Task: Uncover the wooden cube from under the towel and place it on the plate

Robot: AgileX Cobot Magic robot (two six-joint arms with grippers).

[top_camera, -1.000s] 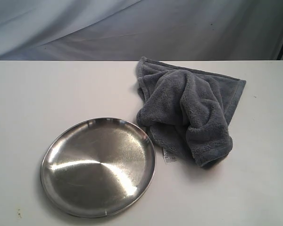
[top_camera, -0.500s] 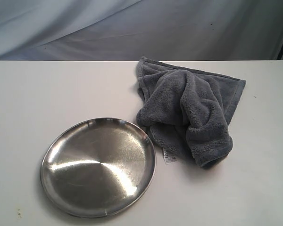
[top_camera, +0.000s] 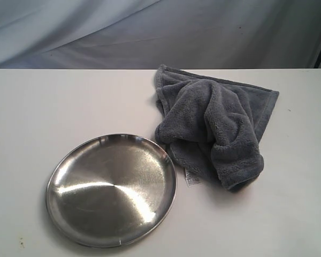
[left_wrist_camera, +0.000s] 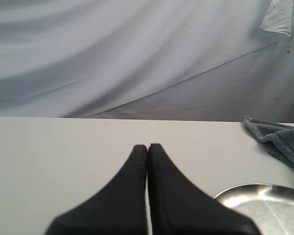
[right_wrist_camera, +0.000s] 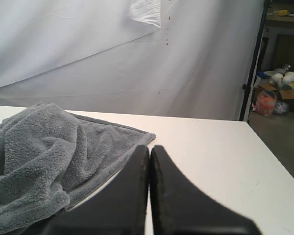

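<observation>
The dark grey fluffy towel [top_camera: 216, 126] lies crumpled in a heap right of the table's middle, its small white label [top_camera: 192, 179] sticking out at the front. The wooden cube is hidden; no part of it shows. The shiny steel plate [top_camera: 112, 190] rests at the front left, its rim close to the towel. Neither arm shows in the exterior view. My left gripper [left_wrist_camera: 147, 145] is shut with nothing in it, with the plate's rim [left_wrist_camera: 264, 191] and the towel's corner [left_wrist_camera: 277, 139] off to one side. My right gripper [right_wrist_camera: 149, 147] is shut and holds nothing, beside the towel [right_wrist_camera: 44, 161].
The white table [top_camera: 53, 107] ends at a far edge backed by a pale draped sheet [top_camera: 150, 32]. In the right wrist view, a dark stand [right_wrist_camera: 252, 68] and cluttered boxes [right_wrist_camera: 272, 95] sit beyond the table's side edge.
</observation>
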